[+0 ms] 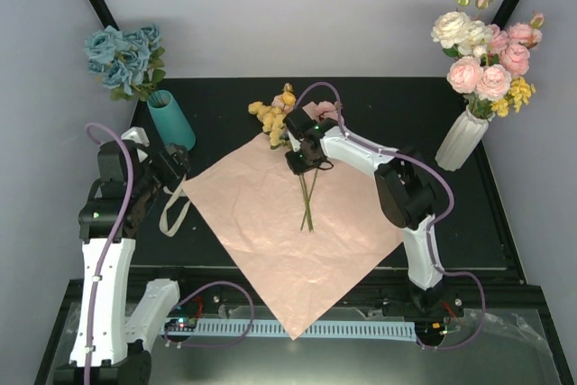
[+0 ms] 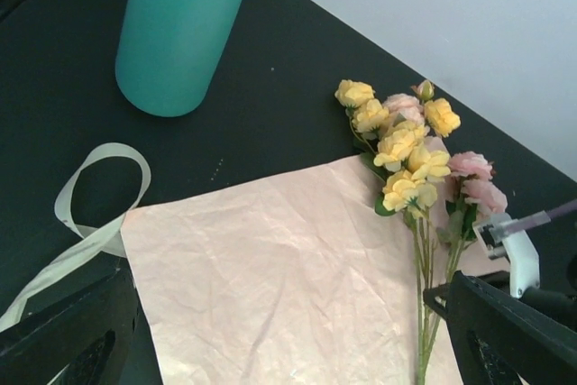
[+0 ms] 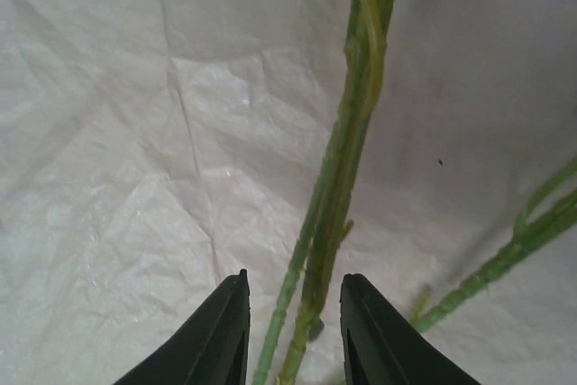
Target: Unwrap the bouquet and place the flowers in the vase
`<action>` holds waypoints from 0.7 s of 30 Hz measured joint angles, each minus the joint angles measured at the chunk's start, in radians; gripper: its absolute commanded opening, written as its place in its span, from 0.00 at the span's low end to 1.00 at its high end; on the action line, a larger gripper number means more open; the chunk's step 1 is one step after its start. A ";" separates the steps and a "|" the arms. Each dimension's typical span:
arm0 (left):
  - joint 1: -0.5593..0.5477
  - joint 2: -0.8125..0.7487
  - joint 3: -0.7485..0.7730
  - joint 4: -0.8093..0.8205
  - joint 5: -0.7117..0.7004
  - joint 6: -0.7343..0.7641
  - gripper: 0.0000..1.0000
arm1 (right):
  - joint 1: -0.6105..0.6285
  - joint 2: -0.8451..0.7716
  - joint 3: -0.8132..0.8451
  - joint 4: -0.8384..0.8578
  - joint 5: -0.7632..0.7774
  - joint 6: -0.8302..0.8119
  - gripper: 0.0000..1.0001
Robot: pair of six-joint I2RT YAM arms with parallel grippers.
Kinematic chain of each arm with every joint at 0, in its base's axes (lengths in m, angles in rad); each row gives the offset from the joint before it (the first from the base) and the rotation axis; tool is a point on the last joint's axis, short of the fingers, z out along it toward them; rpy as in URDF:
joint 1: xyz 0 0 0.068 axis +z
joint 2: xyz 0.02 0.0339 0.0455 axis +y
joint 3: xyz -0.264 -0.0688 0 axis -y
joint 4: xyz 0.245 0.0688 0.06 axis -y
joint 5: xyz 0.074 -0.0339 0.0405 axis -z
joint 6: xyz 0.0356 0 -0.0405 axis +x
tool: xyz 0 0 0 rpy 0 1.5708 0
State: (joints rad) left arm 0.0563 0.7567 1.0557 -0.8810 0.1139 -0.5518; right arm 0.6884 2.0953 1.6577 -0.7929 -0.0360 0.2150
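Note:
The bouquet lies unwrapped, its pink paper (image 1: 261, 232) spread flat on the black table. The flowers left on it, yellow roses (image 1: 275, 114) and a few pink ones, lie at the sheet's far corner, stems (image 1: 308, 200) pointing toward me. A blue cluster (image 1: 124, 59) stands in the teal vase (image 1: 171, 119) at the back left. My right gripper (image 1: 302, 164) is down over the stems (image 3: 347, 160), jaws narrowed either side of them with a gap still showing (image 3: 293, 279). My left gripper (image 2: 288, 349) stands open above the paper's left corner (image 2: 270, 268), holding nothing.
The beige ribbon (image 1: 173, 209) lies loose on the table beside the paper's left corner, close to my left gripper. A white ribbed vase (image 1: 462, 140) with large pink and cream roses stands at the back right. The teal vase is just beyond the ribbon (image 2: 95, 223).

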 measured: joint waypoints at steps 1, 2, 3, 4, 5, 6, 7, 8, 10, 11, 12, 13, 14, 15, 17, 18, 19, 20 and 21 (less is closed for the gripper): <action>-0.003 0.005 0.000 0.001 0.003 0.000 0.95 | 0.000 0.009 0.011 -0.001 0.000 0.000 0.27; -0.006 0.010 0.000 0.003 0.005 0.000 0.95 | 0.000 0.017 0.024 -0.001 0.000 -0.001 0.26; -0.007 0.012 0.000 0.006 0.006 0.000 0.95 | 0.000 0.024 0.036 -0.001 0.000 -0.003 0.26; -0.009 0.017 0.000 0.010 0.008 0.000 0.95 | 0.000 0.032 0.050 -0.002 0.000 -0.003 0.25; -0.011 0.020 0.000 0.013 0.008 0.000 0.95 | 0.000 0.038 0.060 0.000 0.000 -0.004 0.22; -0.012 0.023 0.000 0.016 0.010 0.000 0.95 | -0.001 0.043 0.067 -0.002 0.000 -0.005 0.22; -0.012 0.023 0.000 0.017 0.010 0.000 0.95 | -0.002 0.047 0.075 -0.003 0.000 -0.007 0.22; -0.012 0.024 0.000 0.018 0.011 0.000 0.95 | -0.003 0.052 0.081 -0.003 -0.001 -0.007 0.22; -0.013 0.024 0.000 0.019 0.011 0.000 0.95 | -0.006 0.061 0.092 -0.009 0.000 -0.007 0.22; -0.013 0.024 0.000 0.020 0.011 0.000 0.95 | -0.008 0.066 0.098 -0.011 -0.001 -0.007 0.22; -0.015 0.024 0.000 0.021 0.011 0.000 0.95 | -0.010 0.066 0.098 -0.011 0.000 -0.007 0.22; -0.017 0.024 0.000 0.022 0.011 0.000 0.94 | -0.012 0.067 0.098 -0.015 0.000 -0.007 0.21; -0.019 0.024 0.000 0.022 0.011 0.000 0.94 | -0.014 0.067 0.098 -0.017 0.000 -0.007 0.19; -0.019 0.024 0.000 0.023 0.011 0.000 0.94 | -0.016 0.068 0.098 -0.018 0.000 -0.008 0.18; -0.022 0.025 0.000 0.023 0.011 0.000 0.94 | -0.019 0.068 0.098 -0.019 -0.001 -0.008 0.17; -0.024 0.025 0.000 0.023 0.011 0.000 0.95 | -0.021 0.068 0.098 -0.019 -0.001 -0.008 0.17; -0.025 0.027 0.000 0.023 0.011 0.000 0.95 | -0.022 0.068 0.098 -0.019 -0.001 -0.008 0.17; -0.026 0.029 0.000 0.024 0.012 0.000 0.96 | -0.023 0.068 0.098 -0.019 -0.002 -0.008 0.16; -0.028 0.031 0.000 0.024 0.012 0.000 0.98 | -0.024 0.068 0.098 -0.019 -0.002 -0.008 0.16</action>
State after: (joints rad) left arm 0.0284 0.7872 1.0557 -0.8574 0.1257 -0.5514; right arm 0.6647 2.1632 1.7557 -0.8124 -0.0380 0.2066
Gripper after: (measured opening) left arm 0.950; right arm 0.169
